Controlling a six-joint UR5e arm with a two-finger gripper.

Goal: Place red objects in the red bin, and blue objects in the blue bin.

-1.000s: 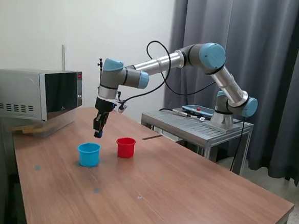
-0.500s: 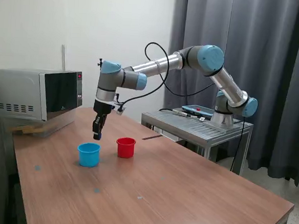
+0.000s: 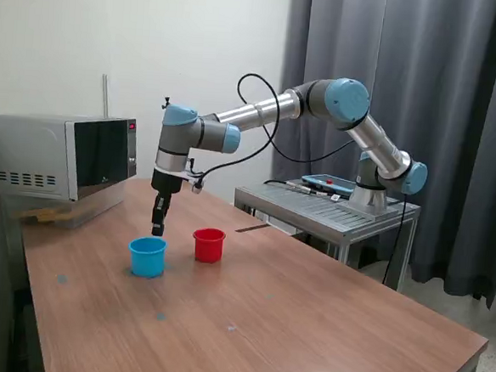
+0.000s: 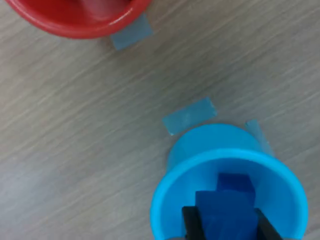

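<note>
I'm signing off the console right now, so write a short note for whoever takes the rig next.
Gripper: shut on a blue cube, above the blue cup.
Blue cup: another blue cube already lies inside.
Red cup: beside the blue cup, at the exterior view's right; something pale red shows inside, too blurred to identify.
Done: one blue cube in.
Left: release the held cube into the blue cup; check the red cup's contents.

We see a light blue cup (image 4: 227, 185) holding dark blue cubes (image 4: 227, 202), a bright red cup (image 3: 209, 244), and pale blue tape (image 4: 189, 115) on brown woodgrain table (image 3: 306, 326).
</note>
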